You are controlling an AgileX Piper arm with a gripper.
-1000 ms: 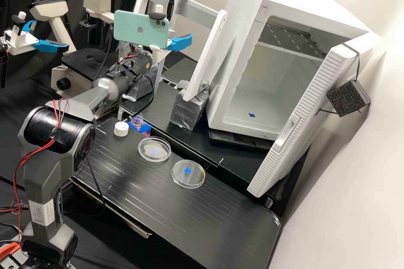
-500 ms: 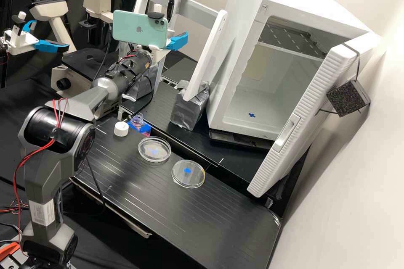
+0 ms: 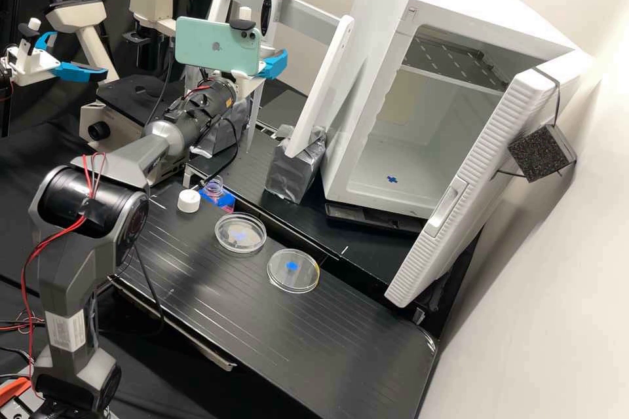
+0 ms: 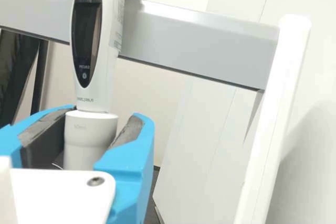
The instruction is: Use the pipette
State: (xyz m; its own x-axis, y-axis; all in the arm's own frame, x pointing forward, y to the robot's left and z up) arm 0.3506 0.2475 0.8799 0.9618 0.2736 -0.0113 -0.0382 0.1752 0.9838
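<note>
The arm [image 3: 157, 144] rises from the near left, bends at the elbow, and stretches forward over the dark surface [image 3: 314, 334], with the phone [image 3: 216, 46] on its wrist. Its tool [image 3: 275, 64] is drawn in around the lower body of the pipette [image 4: 100, 98], one blue finger on either side; both pads seem to touch it, though the contact is partly hidden. The pipette stands nearly upright before the grey crossbar [image 4: 178, 32]. Compared with the previous high view, the visible blue finger has edged inward beside the almost unmoved phone.
</note>
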